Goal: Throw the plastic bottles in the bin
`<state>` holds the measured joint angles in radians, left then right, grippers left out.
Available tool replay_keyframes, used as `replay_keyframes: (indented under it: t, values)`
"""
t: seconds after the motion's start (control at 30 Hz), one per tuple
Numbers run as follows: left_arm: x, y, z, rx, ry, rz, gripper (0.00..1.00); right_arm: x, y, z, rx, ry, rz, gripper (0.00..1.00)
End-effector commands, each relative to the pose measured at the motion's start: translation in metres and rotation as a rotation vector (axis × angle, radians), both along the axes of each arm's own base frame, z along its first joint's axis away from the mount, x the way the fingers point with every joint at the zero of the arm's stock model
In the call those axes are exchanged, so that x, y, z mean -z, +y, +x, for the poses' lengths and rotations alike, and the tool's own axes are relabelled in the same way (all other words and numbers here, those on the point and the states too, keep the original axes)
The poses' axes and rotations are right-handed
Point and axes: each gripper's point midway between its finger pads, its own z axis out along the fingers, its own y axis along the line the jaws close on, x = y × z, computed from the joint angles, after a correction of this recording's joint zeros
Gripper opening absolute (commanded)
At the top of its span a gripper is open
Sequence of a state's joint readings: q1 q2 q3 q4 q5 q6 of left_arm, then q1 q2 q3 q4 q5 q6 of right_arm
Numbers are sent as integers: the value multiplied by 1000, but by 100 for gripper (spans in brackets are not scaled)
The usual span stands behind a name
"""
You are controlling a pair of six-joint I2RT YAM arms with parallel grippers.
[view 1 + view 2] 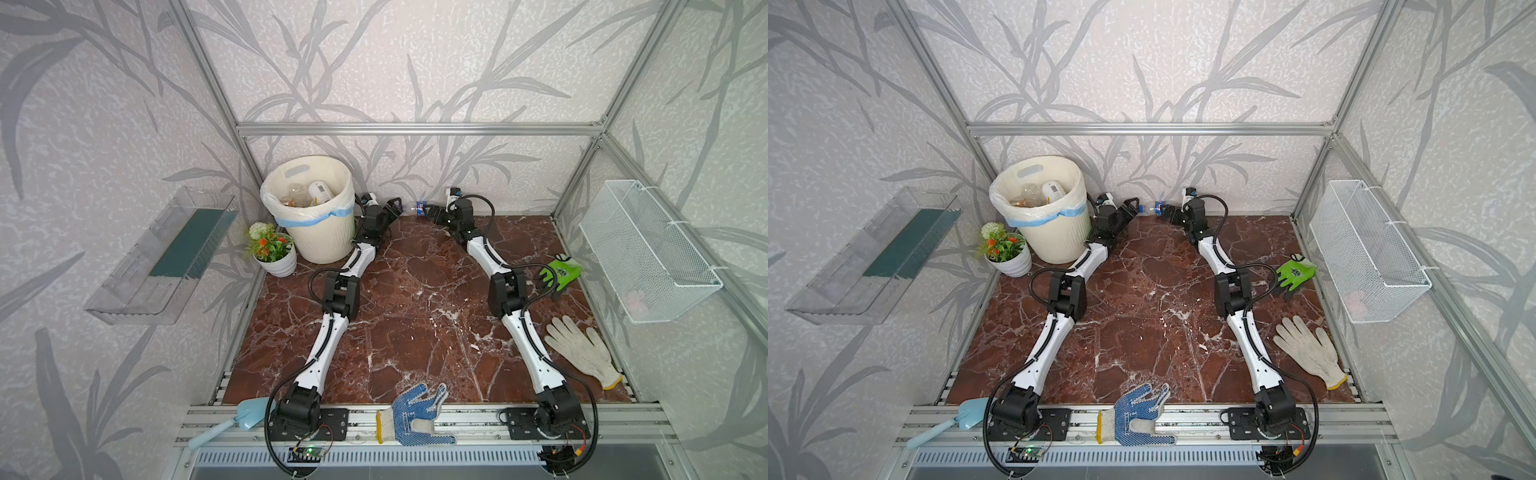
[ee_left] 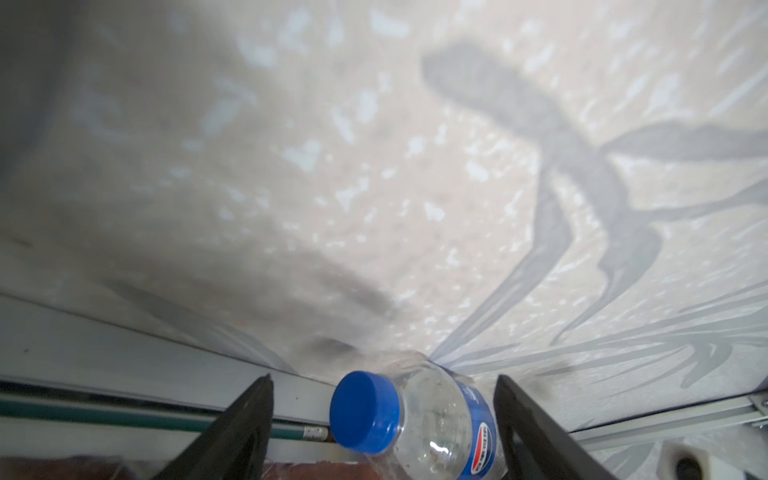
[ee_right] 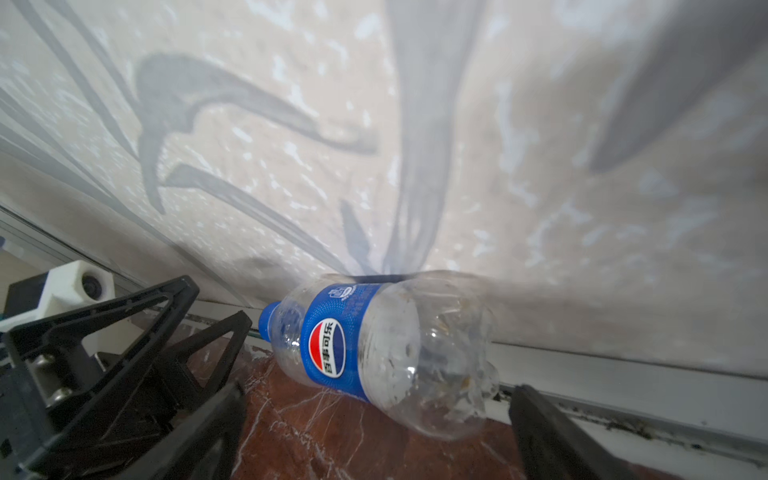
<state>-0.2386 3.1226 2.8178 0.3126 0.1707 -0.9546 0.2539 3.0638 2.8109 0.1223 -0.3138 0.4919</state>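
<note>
A clear plastic bottle (image 1: 419,207) (image 1: 1156,207) with a blue label and blue cap lies on its side against the back wall. My left gripper (image 1: 398,208) (image 2: 383,380) is open at its cap end; the bottle (image 2: 432,424) sits just beyond the fingertips. My right gripper (image 1: 430,212) (image 3: 378,395) is open wide at the bottle's (image 3: 374,353) base end, which sits between its fingers. The right wrist view also shows the left gripper (image 3: 214,299). The cream ribbed bin (image 1: 316,243) (image 1: 1054,243) stands at the back left, holding several bottles (image 1: 320,192).
A small flower pot (image 1: 276,255) stands in front of the bin. A green glove (image 1: 561,270) and a white glove (image 1: 582,353) lie at the right, a blue-dotted glove (image 1: 415,415) and a blue trowel (image 1: 232,419) on the front rail. A wire basket (image 1: 648,249) hangs on the right wall.
</note>
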Motion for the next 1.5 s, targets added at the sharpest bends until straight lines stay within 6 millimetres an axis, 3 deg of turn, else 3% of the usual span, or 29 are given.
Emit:
replay_keyframes:
  t: [0.0, 0.2, 0.6, 0.73, 0.93, 1.07, 1.2, 1.3, 1.47]
  values:
    - [0, -7, -1, -37, -6, -80, 83, -20, 8, -1, -55, -60, 117, 99]
    - [-10, -30, -7, -10, -36, -47, 83, -26, 20, -9, -133, -84, 166, 99]
    - [-35, -51, -15, 69, -94, -39, 83, -49, 33, -27, -288, -92, 256, 100]
    - [-42, -57, -18, 109, -101, -45, 82, -66, 42, -41, -372, -87, 288, 93]
    - [-54, -68, -25, 189, -135, -65, 78, -67, 46, -68, -447, -56, 331, 88]
    - [-63, -75, -32, 248, -150, -70, 75, -71, 31, -87, -387, -72, 315, 87]
    - [-68, -72, -35, 263, -147, -61, 74, -73, -4, -97, -193, -16, 254, 89]
    - [-72, -69, -32, 254, -143, -59, 74, -64, -16, -91, -60, 96, 278, 90]
    - [-81, -69, -31, 269, -142, -56, 74, -43, -16, -60, 91, 201, 376, 92]
